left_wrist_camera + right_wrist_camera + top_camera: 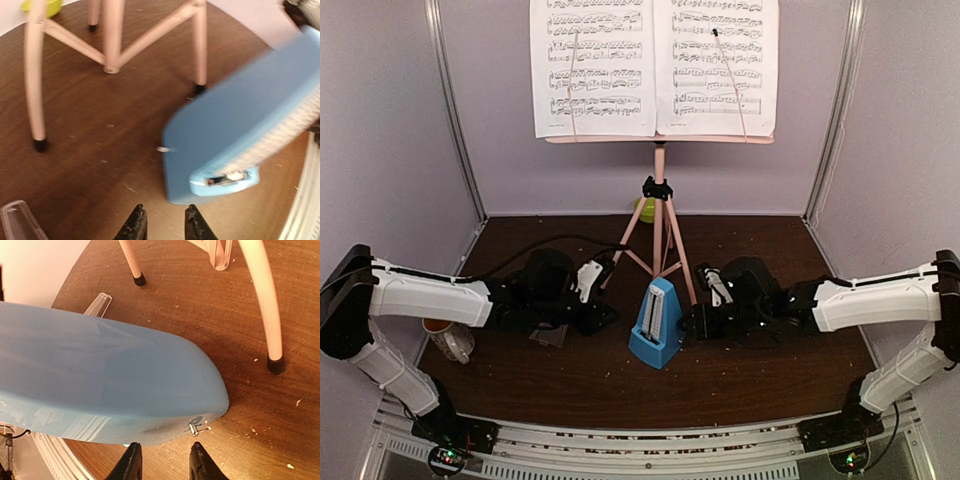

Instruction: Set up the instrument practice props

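The blue metronome (657, 324) is standing upright at the centre of the top view, on the dark table (570, 385), just in front of the pink music stand (659, 200) legs. The sheet-music pages (592, 65) are resting side by side on the stand's desk at the top of the frame.

The left gripper (164, 212) is hovering just left of the metronome, fingers narrowly parted and holding nothing. The right gripper (165, 447) is sitting close on the metronome's right, fingers a little apart and also empty.

A clear cover (17, 220) is lying at the lower left of the left wrist view. A mug (448, 340) is sitting at the left edge, and a green bowl (645, 210) is peeking out behind the stand.
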Robot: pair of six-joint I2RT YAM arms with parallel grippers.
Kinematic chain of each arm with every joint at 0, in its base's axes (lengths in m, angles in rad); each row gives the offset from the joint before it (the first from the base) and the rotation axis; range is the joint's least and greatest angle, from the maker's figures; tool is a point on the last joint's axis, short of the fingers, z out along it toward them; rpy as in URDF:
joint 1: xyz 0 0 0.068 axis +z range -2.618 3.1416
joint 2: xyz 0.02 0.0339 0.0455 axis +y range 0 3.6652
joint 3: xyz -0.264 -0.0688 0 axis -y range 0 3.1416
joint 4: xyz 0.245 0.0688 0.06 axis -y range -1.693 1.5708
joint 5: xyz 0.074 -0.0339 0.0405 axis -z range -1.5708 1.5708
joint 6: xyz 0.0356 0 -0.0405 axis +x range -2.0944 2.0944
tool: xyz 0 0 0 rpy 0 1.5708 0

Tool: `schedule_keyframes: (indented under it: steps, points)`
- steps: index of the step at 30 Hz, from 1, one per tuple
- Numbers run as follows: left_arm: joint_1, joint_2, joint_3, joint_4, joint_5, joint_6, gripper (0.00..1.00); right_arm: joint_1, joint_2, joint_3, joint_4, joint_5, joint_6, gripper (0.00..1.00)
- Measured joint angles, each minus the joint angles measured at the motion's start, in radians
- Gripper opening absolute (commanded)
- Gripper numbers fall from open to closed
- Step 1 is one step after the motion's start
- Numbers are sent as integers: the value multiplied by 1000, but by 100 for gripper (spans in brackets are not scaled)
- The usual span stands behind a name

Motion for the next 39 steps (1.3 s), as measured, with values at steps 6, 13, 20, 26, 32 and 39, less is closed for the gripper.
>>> schedule_keyframes:
  steps: [6,13,20,26,32,39]
  points:
    - [23,153,145,-58,-82,32,26,0,30,10,-32,58,12,23]
    - [6,233,163,-69,-56,56,26,0,88,62,-72,110,35,22]
    - [-52,198,117,-35,16,73,26,-10,92,67,-79,129,35,23]
    - [-89,178,93,27,91,72,26,-27,92,67,-81,132,27,24]
    - [-121,177,103,48,127,64,25,-37,81,67,-83,133,12,27]
    - [-116,77,42,81,112,42,23,-47,45,66,-105,132,-1,26]
